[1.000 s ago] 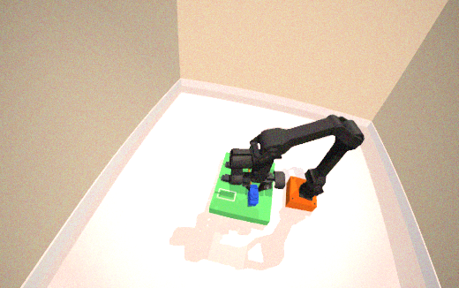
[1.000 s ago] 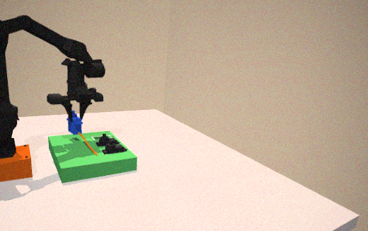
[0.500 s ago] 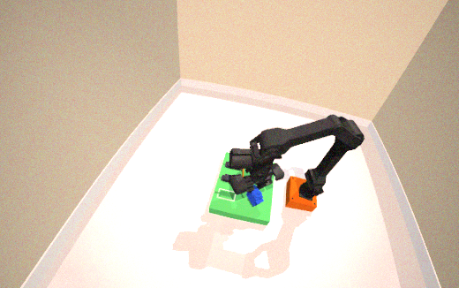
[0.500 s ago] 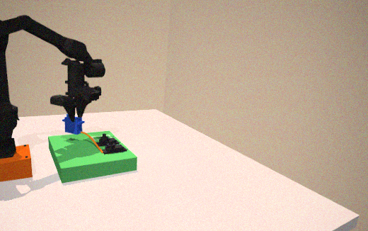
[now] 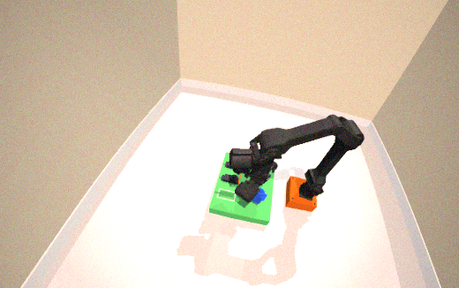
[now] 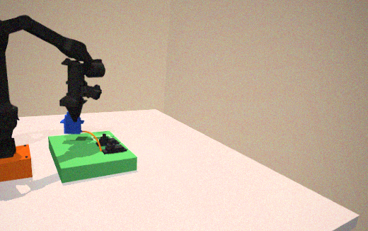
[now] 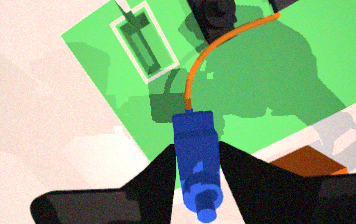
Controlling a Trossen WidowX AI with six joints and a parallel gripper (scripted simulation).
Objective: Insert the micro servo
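Note:
The blue micro servo (image 5: 259,196) (image 6: 72,127) (image 7: 196,147) is upright between the fingers of my gripper (image 6: 74,120) (image 7: 196,148), which is shut on it. It hangs a little above the green deck (image 5: 238,216) (image 6: 95,166) (image 7: 95,41). Its shaft points up, towards the wrist camera. Its orange cable (image 6: 95,137) (image 7: 235,33) leaves the far end and curves right in the wrist view. The white-outlined empty pocket (image 5: 227,194) (image 7: 144,50) is ahead and left there, turned relative to the servo, its side notch at the far end. The pocket cannot be made out in the exterior view.
Black servos (image 5: 229,178) (image 6: 112,146) (image 7: 215,15) stand on the deck beside the pocket; the cable's free end reaches near them. The orange arm base (image 5: 300,196) (image 6: 23,164) (image 7: 306,162) stands beside the deck. The arm hides part of the deck in the top view.

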